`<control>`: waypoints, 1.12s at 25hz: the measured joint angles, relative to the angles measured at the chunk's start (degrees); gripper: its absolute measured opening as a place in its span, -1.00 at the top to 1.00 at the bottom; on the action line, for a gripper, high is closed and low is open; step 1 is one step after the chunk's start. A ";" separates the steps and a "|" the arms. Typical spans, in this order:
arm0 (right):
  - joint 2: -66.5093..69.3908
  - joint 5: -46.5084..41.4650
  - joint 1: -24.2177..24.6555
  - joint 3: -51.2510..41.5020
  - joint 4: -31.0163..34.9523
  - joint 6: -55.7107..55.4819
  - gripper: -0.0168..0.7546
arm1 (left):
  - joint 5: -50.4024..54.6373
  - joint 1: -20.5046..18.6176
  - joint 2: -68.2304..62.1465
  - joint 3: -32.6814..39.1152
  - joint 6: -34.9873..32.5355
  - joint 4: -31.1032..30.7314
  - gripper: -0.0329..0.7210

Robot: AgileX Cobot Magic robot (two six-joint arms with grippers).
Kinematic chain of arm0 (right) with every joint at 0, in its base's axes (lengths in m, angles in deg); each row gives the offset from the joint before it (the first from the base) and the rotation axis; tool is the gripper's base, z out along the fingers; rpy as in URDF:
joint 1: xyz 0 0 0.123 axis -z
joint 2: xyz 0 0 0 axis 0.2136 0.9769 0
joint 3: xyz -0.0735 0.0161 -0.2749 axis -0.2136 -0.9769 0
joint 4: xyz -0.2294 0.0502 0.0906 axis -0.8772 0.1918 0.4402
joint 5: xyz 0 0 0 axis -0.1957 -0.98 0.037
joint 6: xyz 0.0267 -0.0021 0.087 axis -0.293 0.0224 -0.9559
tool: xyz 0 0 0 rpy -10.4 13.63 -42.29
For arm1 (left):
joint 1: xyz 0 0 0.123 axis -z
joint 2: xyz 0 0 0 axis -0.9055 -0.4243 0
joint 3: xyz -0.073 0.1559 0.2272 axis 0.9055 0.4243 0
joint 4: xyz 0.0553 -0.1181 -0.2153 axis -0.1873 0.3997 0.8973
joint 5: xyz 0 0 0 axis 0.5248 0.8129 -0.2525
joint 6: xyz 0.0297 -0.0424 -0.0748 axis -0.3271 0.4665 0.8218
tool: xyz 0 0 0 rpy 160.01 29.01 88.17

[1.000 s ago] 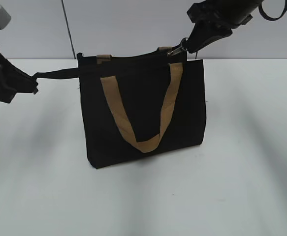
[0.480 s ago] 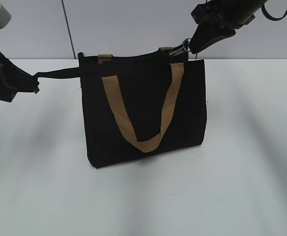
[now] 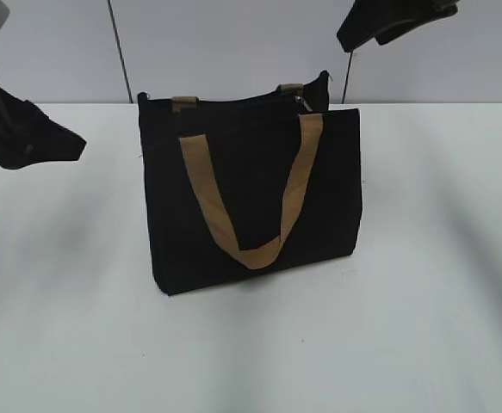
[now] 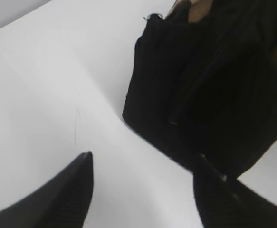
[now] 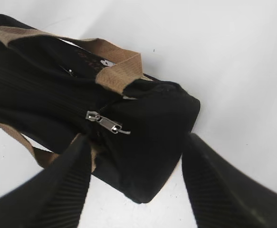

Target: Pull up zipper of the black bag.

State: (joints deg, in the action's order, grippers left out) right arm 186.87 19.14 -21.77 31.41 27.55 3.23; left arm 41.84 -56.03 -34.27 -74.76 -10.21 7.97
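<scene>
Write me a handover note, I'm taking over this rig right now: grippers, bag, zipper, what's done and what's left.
Left gripper: open, empty, off the bag's left end.
Right gripper: open, empty, raised above the bag's right end.
Black bag: upright on the white table, nothing holding it.
Zipper: pull lies free near the bag's right end.
Done: zip appears run to that end.
Left: confirm closure, retract arms.

A front exterior camera looks slightly down across a white table [image 3: 423,327] at the black bag [image 3: 251,198]. Both wrist cameras look down between open fingers at closer range, sharing that bag from opposite ends.
</scene>
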 joint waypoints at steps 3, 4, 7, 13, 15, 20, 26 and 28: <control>-1.64 -1.66 0.00 0.00 -1.85 0.63 -0.34 | -0.06 0.00 0.00 -0.12 2.40 -0.19 -0.57; -2.18 -2.04 0.00 0.00 -3.47 0.72 -0.35 | -0.06 0.00 -0.05 -0.53 4.83 -1.40 -0.58; -3.90 -3.02 0.00 0.00 -10.38 -0.86 -0.36 | 0.17 0.00 -0.05 -3.04 16.49 -9.63 -0.58; -5.88 -6.09 1.70 0.00 -27.19 -15.44 -0.36 | 8.43 0.00 -0.16 -10.87 47.28 -37.08 -0.49; -6.64 -7.22 3.43 0.00 -28.70 -18.41 -0.36 | 12.73 0.00 -0.16 -13.22 54.50 -42.87 -0.46; -8.86 -7.77 7.99 0.00 -28.78 -20.19 -0.36 | 21.66 -0.17 -0.16 -15.99 62.71 -47.90 -0.45; -14.60 -7.92 9.13 -4.99 -24.63 -19.97 -0.36 | 29.00 -0.17 0.47 -13.87 63.99 -47.09 -0.41; -18.80 -7.92 9.13 -11.27 -22.79 -19.93 -0.36 | 28.54 -0.17 2.03 -10.63 64.05 -46.20 -0.41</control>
State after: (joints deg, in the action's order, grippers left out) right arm 168.07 11.22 -12.64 20.13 4.76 -16.70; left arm 70.38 -56.20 -32.24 -85.39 53.85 -38.23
